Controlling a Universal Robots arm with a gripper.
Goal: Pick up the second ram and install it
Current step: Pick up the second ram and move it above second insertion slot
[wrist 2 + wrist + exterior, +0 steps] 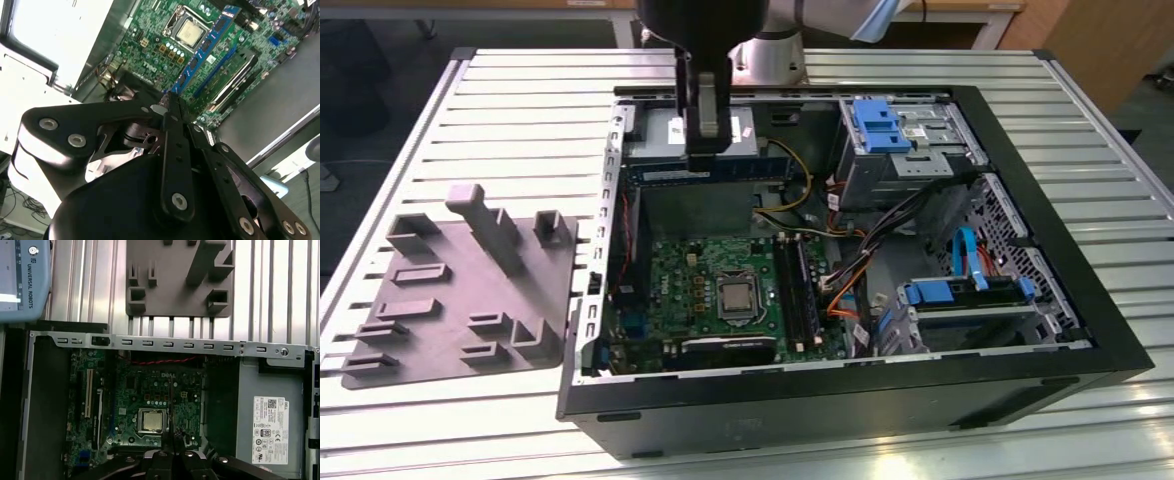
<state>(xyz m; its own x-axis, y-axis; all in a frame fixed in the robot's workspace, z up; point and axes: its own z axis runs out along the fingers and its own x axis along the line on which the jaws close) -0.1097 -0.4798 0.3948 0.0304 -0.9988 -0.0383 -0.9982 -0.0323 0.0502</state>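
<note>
My gripper (pixel 707 150) is clenched on the memory stick (pixel 736 172), pinching it about midway along its upper edge. The stick hangs under my fingertips above the open computer case (pixel 854 400), toward its far end. In the exterior view it reads as a bluish strip in front of the power supply (pixel 654 135). What matters is how it lies: its long axis runs left to right across the scene, while the long black slots (pixel 797 290) on the motherboard (pixel 674 290) run near to far, just right of the processor (pixel 736 298). So the stick sits crosswise to the slots, and they lie lower than my hand and off toward the right, as I judge it. The exterior view is the one that puts stick and slots side by side. The first wrist view looks along the stick (pixel 170 410) edge-on, so there it is a thin dark line running out from my gripper (pixel 170 457) over the board, crossing just beside the processor (pixel 152 420). The second wrist view catches the stick (pixel 202 50) at a slant and gives what the others lack: its flat blue face with a row of black chips, reaching out from my gripper (pixel 169 102). Whether any slot is filled I cannot tell.
</note>
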